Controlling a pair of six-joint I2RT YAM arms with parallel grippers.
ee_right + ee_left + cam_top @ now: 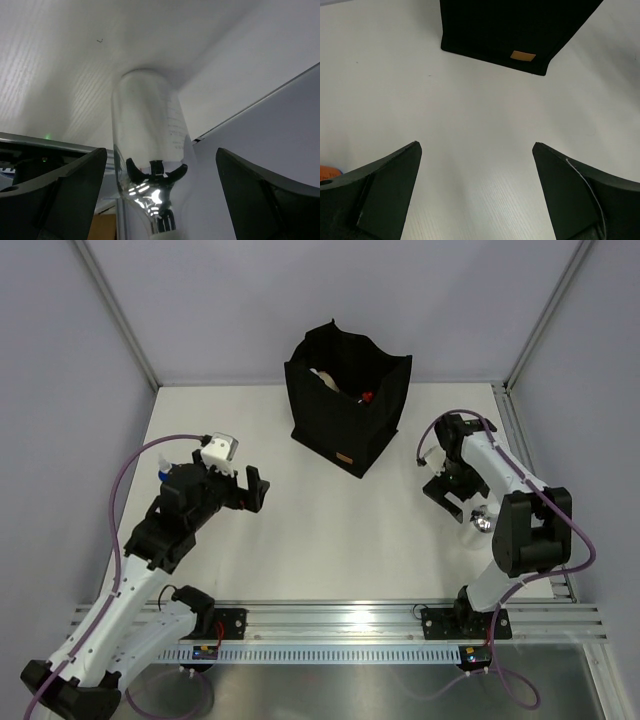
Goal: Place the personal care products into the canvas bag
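The black canvas bag (pixel 345 405) stands upright at the back middle with its tan label (pixel 523 55) facing me. A beige bottle (pixel 327 379) and a red cap (pixel 367 396) show in its open top. A silver-white bottle (pixel 147 150) stands on the table at the right edge and also shows in the top view (pixel 483 522). My right gripper (pixel 452 502) is open just left of it, and in the wrist view the bottle stands ahead between the spread fingers. My left gripper (pixel 252 490) is open and empty, facing the bag (pixel 490 30). A blue bottle with an orange label (pixel 160 471) lies beside the left arm.
Grey enclosure walls (pixel 60 390) close off the left, back and right. A metal rail (pixel 540 470) runs along the table's right edge just behind the silver bottle. The slotted rail (pixel 330 620) with the arm bases runs along the near edge.
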